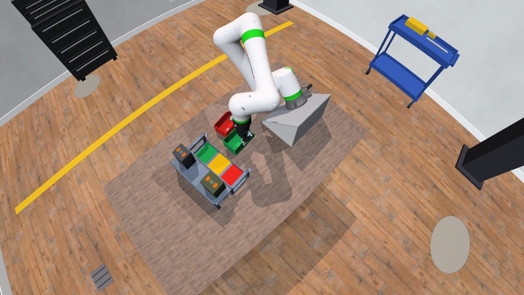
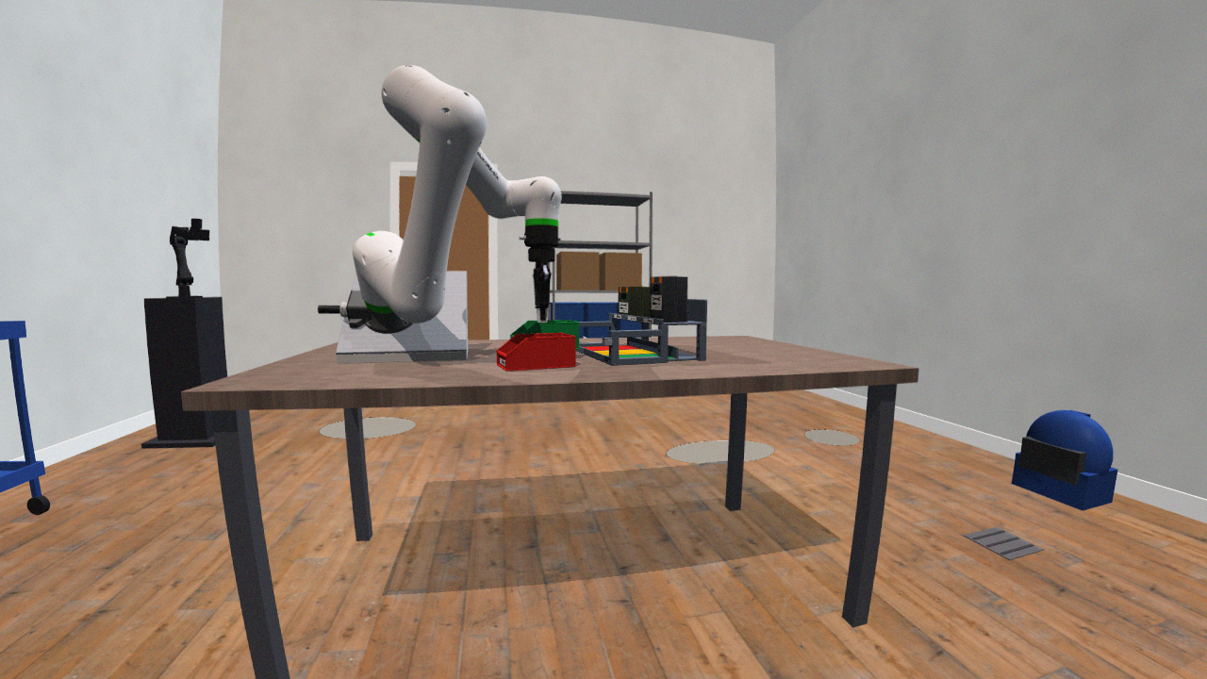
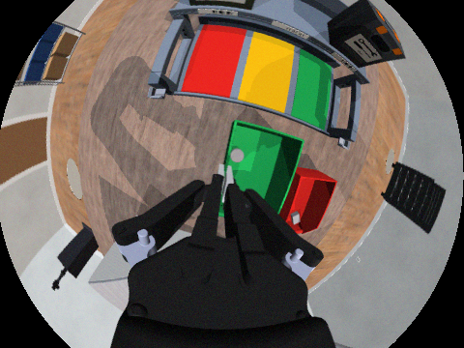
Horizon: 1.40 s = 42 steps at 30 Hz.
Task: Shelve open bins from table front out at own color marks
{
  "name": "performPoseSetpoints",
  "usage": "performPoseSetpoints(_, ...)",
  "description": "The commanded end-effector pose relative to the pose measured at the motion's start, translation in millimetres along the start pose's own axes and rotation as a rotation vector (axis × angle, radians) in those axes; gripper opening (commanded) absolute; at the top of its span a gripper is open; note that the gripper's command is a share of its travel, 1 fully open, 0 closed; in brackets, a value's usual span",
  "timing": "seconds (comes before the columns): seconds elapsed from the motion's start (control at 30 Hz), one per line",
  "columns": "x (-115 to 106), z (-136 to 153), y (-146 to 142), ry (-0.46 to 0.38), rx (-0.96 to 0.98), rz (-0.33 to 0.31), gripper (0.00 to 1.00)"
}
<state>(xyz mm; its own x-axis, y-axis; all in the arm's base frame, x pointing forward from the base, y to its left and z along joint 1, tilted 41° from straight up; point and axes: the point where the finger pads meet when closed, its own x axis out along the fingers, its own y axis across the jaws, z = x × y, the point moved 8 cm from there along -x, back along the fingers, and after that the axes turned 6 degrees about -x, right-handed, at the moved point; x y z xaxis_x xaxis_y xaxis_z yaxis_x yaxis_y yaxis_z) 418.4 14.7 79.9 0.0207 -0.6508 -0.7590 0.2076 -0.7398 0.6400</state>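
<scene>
The green bin [image 1: 233, 144] [image 2: 550, 325] [image 3: 271, 158] stands on the table in front of the shelf, with a small grey part inside. My gripper [image 1: 244, 139] [image 2: 539, 314] [image 3: 223, 173] points straight down at the bin's near end. Its fingers are pinched shut on the bin's thin wall. The red bin [image 1: 222, 123] [image 2: 536, 352] [image 3: 313, 199] stands right beside the green one. The grey shelf [image 1: 200, 172] [image 3: 173, 48] holds a green mark [image 1: 206, 152] [image 3: 313, 85], a yellow mark [image 1: 219, 163] [image 3: 267, 72] and a red mark [image 1: 231, 174] [image 3: 213, 61], all bare.
A black box [image 1: 183, 155] [image 3: 367, 33] and an olive box [image 1: 212, 185] sit on the shelf's upper board, behind the marks. The robot's grey base block [image 1: 298, 121] stands close behind the bins.
</scene>
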Motion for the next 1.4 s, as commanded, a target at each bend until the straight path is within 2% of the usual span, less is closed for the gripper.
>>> performPoseSetpoints(0.0, 0.7, -0.1, -0.1, 0.0, 0.0, 0.0, 0.0)
performPoseSetpoints(1.37, 13.8, -0.1, -0.1, 0.0, 0.0, 0.0, 0.0)
